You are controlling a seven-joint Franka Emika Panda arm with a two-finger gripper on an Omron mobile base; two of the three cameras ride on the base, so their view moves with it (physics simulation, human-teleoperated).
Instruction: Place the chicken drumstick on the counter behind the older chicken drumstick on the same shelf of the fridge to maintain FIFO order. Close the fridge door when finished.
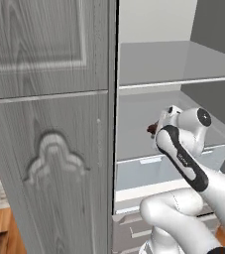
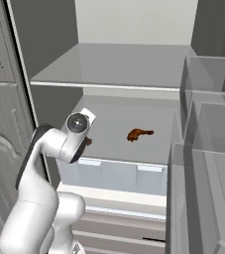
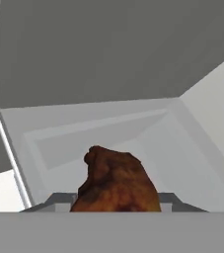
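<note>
A white robot arm reaches into an open fridge (image 2: pixel 134 30) whose interior is pale grey. Its gripper (image 3: pixel 116 202) is clenched on the chicken drumstick (image 3: pixel 116 185), which the hand view shows bulging up between the dark finger tips, close to the lens. In the left base view a small reddish-brown bit of that drumstick (image 1: pixel 152 129) peeks out beside the wrist, just above the front part of the middle shelf (image 2: pixel 114 144).

The older chicken drumstick (image 2: pixel 139 134) lies alone on this shelf, toward the middle. The carried piece sits to its left in the right base view, nearer the shelf's front edge. This placing fits the task: the arm is probably carrying the new piece in low over the shelf so it can go down behind the older one, toward the back wall.

The older drumstick's long axis runs roughly across the shelf, parallel to the front edge, with its thin bone end pointing right and its thick end left. The held drumstick seems to point away from the hand into the fridge, though its full length is hidden.

The fridge door (image 1: pixel 44 149) stands open, on the right of the right base view.
</note>
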